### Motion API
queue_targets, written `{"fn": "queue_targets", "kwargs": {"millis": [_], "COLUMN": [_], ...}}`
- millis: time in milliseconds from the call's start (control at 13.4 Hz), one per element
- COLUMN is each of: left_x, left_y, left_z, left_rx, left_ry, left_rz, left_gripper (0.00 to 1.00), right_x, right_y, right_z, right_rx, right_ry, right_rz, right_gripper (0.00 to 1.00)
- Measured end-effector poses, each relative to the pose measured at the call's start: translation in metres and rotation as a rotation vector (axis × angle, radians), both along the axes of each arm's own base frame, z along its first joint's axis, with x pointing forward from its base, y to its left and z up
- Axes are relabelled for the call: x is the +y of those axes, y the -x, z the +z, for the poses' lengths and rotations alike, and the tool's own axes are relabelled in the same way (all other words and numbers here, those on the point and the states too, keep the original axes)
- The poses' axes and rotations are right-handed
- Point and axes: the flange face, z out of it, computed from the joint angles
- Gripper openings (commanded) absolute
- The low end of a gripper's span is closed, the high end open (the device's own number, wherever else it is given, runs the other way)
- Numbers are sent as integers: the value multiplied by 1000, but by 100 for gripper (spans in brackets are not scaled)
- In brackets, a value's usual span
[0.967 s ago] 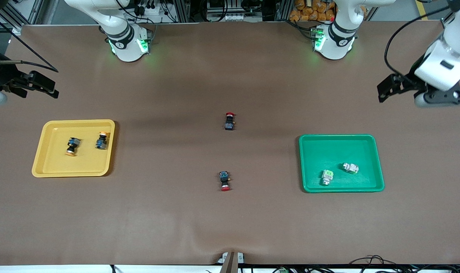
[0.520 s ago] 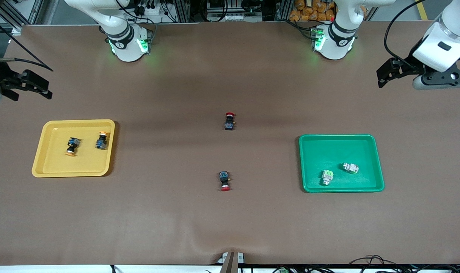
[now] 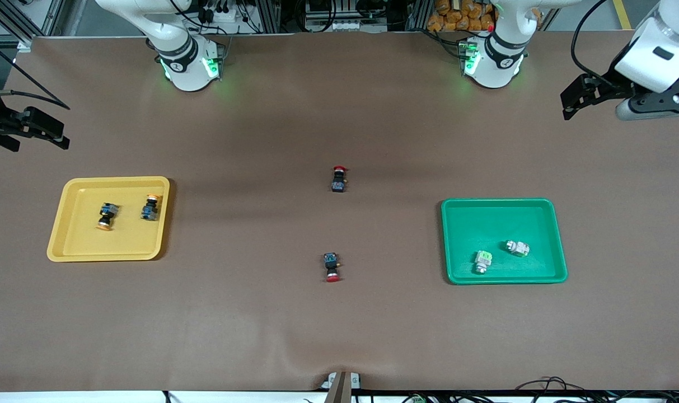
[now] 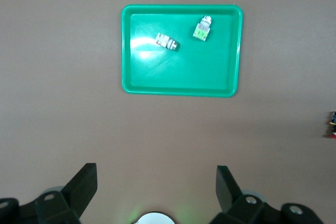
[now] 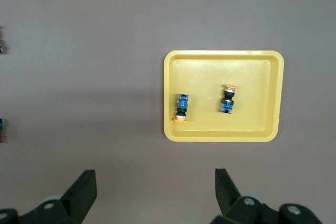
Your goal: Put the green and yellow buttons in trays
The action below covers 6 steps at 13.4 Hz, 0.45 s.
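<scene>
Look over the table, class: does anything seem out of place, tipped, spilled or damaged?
Nothing stands out. Two yellow buttons lie in the yellow tray, two green buttons in the green tray. Two red buttons lie on the bare table mid-way between the trays. The left gripper and right gripper hang open, empty.

Brown matte table cover. Two small red-capped push-button switches w/ dark bodies lie on it mid-table, well apart. Farther red-capped switch: on its side, cap pointing away from the front cam. Nearer red-capped switch: on its side, cap toward the front cam.
</scene>
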Motion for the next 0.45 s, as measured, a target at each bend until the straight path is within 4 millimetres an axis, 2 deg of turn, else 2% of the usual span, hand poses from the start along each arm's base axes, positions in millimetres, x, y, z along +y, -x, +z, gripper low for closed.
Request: {"fn": "queue_targets", "kwargs": {"millis": [149,446], "left_x": [0,-7], "left_y": [1,-8], "left_z": [8,2], "left_rx": [-8,4], "left_ry": [2,3], "left_rz": [-1,-12], "left_gripper": [100,100], "right_x": [0,1], "right_y": [0,0], "right_z": [0,1], "right_rx": [3,2], "right_ry": [4,4], "right_rz": [1,3], "right_gripper": [100,100]}}
